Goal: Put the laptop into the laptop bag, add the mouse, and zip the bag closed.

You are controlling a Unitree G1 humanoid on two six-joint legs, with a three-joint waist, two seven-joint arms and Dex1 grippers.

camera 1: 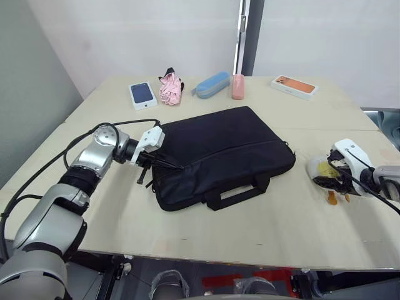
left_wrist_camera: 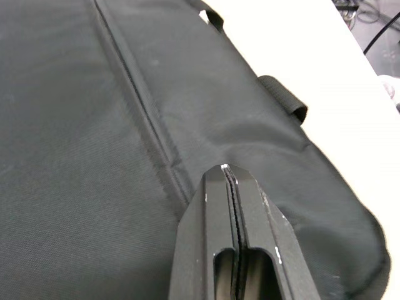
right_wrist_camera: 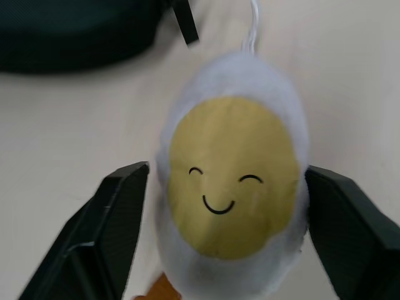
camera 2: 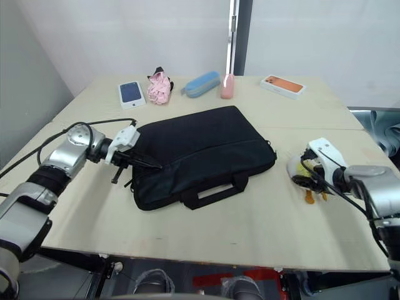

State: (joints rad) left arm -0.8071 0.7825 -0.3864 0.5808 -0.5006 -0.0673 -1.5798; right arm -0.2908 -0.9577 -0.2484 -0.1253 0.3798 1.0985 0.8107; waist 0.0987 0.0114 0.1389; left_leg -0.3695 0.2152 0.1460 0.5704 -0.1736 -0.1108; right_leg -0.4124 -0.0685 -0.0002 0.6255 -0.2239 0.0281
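Observation:
The black laptop bag (camera 1: 228, 150) lies flat in the middle of the table, its strap handle (camera 1: 240, 192) toward the near edge. My left gripper (camera 1: 177, 167) is shut, its tips pressed against the bag's left end; in the left wrist view the shut fingers (left_wrist_camera: 247, 212) rest on the fabric beside a zip line (left_wrist_camera: 147, 119) that runs closed. My right gripper (right_wrist_camera: 226, 170) stands open at the table's right side, one finger on each side of a white-and-yellow egg-like toy (right_wrist_camera: 234, 187) with a smiling face. The laptop and the mouse are out of view.
Along the table's far edge stand a box showing a blue phone (camera 1: 143, 94), a pink bundle (camera 1: 170, 87), a blue pouch (camera 1: 211, 84), a pink bottle (camera 1: 237, 87) and an orange-topped box (camera 1: 294, 86). A black cable (camera 1: 125, 123) loops by my left arm.

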